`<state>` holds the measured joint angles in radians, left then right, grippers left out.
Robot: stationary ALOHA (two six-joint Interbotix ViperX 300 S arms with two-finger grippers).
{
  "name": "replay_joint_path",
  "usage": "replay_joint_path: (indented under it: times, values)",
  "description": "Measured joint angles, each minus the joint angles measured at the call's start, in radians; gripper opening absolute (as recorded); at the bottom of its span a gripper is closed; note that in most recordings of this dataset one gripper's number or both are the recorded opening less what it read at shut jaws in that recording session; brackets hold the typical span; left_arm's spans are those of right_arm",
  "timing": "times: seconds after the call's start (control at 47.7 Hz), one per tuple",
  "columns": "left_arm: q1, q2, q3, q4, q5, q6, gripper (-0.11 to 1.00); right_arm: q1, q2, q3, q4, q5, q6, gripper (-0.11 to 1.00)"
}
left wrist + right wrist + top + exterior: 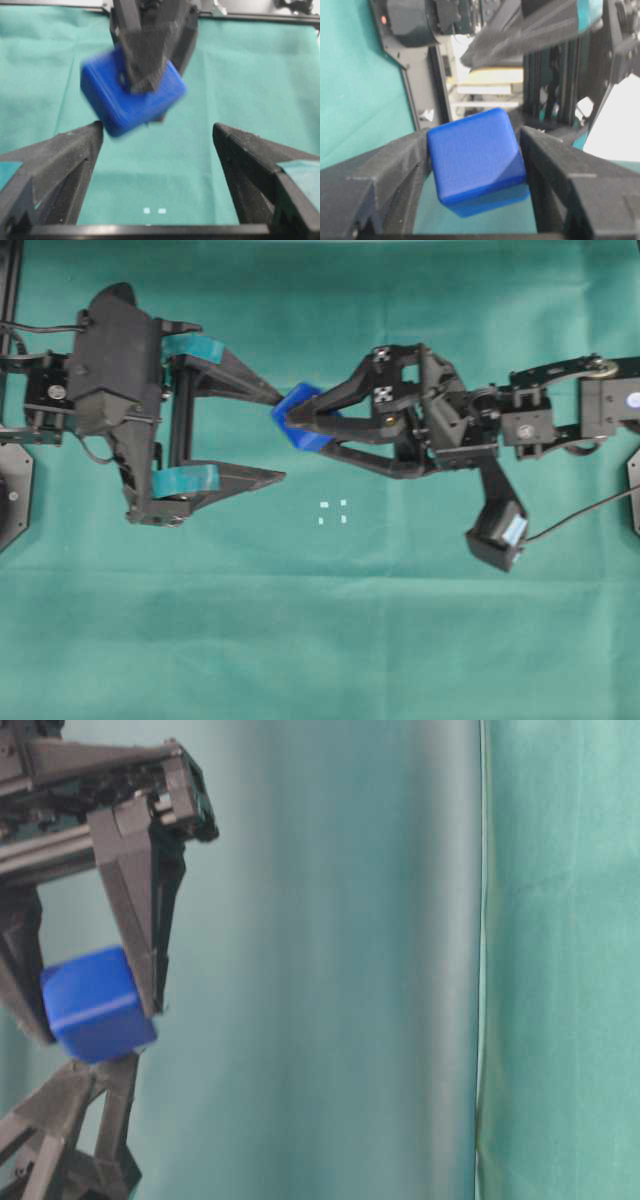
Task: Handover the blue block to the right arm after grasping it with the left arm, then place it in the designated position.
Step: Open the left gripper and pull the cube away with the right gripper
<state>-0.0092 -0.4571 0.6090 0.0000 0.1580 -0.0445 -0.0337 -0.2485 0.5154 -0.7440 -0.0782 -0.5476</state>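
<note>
The jaws of the right gripper pinch the blue block; the left gripper is spread wide (handover done). Next: carry the block to the designated position.

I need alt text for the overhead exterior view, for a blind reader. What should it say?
Over green cloth, the right arm's plain black hand grips a small bright blue block, while the left arm's teal-taped hand stands wide open beside it. Four tiny white marks form a small square on the cloth below the block in the picture.
</note>
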Motion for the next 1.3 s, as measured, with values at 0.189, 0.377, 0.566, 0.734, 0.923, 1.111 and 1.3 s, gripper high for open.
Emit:
replay_joint_path:
  times: [0.189, 0.377, 0.566, 0.734, 0.923, 1.111, 1.3]
  values:
    - [-0.002, -0.029, 0.023, 0.002, 0.008, -0.009, 1.0, -0.002, -0.06, 0.049, 0.0, 0.02, 0.0, 0.6]
    - [0.0, -0.044, 0.031, 0.0, 0.023, -0.021, 1.0, -0.002, -0.106, 0.083, 0.002, 0.038, 0.0, 0.6]
    - [0.0, -0.044, 0.032, 0.0, 0.032, -0.021, 1.0, 0.0, -0.13, 0.1, 0.002, 0.048, 0.0, 0.59]
    - [0.0, -0.044, 0.031, 0.0, 0.032, -0.021, 1.0, 0.0, -0.13, 0.1, 0.002, 0.054, 0.0, 0.59]
    - [0.0, -0.044, 0.032, 0.0, 0.032, -0.021, 1.0, 0.002, -0.13, 0.1, 0.002, 0.054, 0.0, 0.57]
    - [0.0, -0.044, 0.031, 0.0, 0.032, -0.021, 1.0, 0.002, -0.13, 0.1, 0.002, 0.054, 0.002, 0.57]
    - [0.0, -0.044, 0.031, 0.0, 0.032, -0.021, 1.0, 0.003, -0.13, 0.1, 0.04, 0.061, 0.003, 0.57]
